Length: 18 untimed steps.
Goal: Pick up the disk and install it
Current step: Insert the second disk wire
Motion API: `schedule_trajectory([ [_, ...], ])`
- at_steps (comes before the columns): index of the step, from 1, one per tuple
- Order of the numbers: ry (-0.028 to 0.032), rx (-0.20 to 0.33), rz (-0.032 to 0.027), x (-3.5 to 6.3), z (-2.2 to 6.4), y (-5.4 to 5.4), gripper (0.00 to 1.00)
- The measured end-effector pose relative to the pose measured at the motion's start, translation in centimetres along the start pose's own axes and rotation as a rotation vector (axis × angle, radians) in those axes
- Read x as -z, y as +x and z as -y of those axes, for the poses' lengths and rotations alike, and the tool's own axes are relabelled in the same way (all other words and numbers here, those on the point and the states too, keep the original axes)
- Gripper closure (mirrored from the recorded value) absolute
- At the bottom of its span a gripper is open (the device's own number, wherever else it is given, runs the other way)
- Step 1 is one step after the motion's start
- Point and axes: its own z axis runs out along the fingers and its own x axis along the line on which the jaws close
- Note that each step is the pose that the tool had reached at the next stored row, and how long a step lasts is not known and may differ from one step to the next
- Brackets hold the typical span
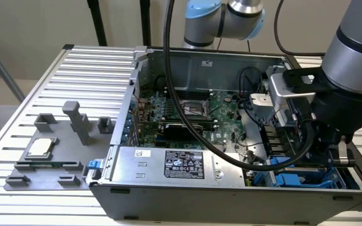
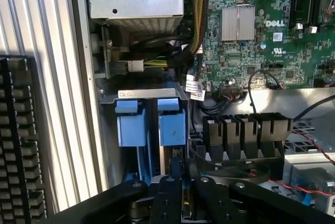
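The disk stands on edge in the drive bay at the case's front corner, its bright blue frame toward the wrist camera and its silver-grey body below. My gripper sits right at that body, black fingers close together and shut on it. A second blue-framed drive sits in the slot beside it. In the exterior view my arm reaches down over the blue bay at the case's front, on that view's right.
The open computer case holds the green motherboard, black cables and the silver power-supply box. Black connectors flank the bay. On the slatted table, a grey fixture carries a processor chip.
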Motion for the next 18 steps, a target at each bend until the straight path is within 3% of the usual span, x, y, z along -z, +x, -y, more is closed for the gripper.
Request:
schedule_trajectory([
  [9, 0.008, 0.005, 0.0052, -0.28, 0.06, 0.01, 1.0],
  [13, 0.0127, 0.007, 0.011, -0.44, 0.02, 0.02, 1.0],
  [18, 0.0131, 0.01, 0.0208, -0.63, 0.0, 0.24, 1.0],
])
